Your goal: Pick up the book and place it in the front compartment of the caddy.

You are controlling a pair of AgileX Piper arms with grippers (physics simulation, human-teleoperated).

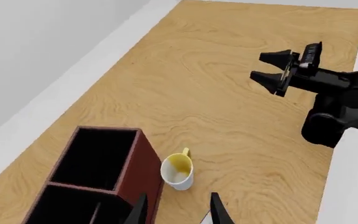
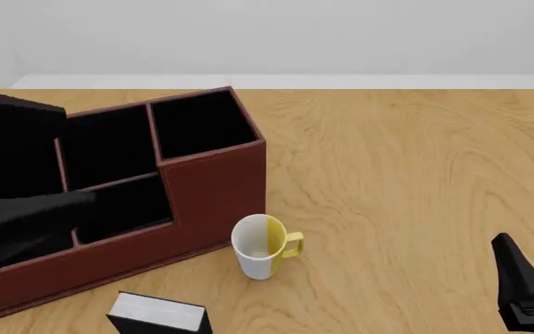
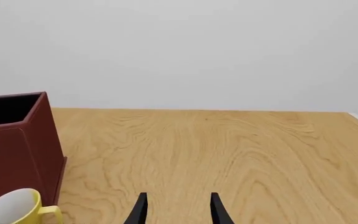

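Reddish-brown caddy (image 2: 213, 182) at the table's left, black-lined, walls stepped; wood-grain table (image 2: 416, 174) beneath. Low-walled middle cell, the front compartment (image 2: 109, 147), partly masked in the front view by the dark bulk of the left arm. Black-covered book (image 2: 158, 312) standing upright at the near edge of the table, just in front of the caddy's near wall, pale page edges turned toward the camera, long axis running roughly left to right with a slight tilt. White mug (image 2: 261, 245) with yellow handle standing upright between book and open tabletop, close beside the caddy. Left gripper (image 1: 177, 210) visible only as two fingertips with a clear gap between them, so standing apart, holding nothing, aimed over mug and caddy corner; book itself partly in that wrist view, at its bottom edge. Right gripper (image 3: 177, 208) likewise parted and empty, facing bare tabletop, well apart from the book. Judged nearer: the left arm, book standing on its side of the table, low and toward the near edge. No brand, label or legible writing anywhere.
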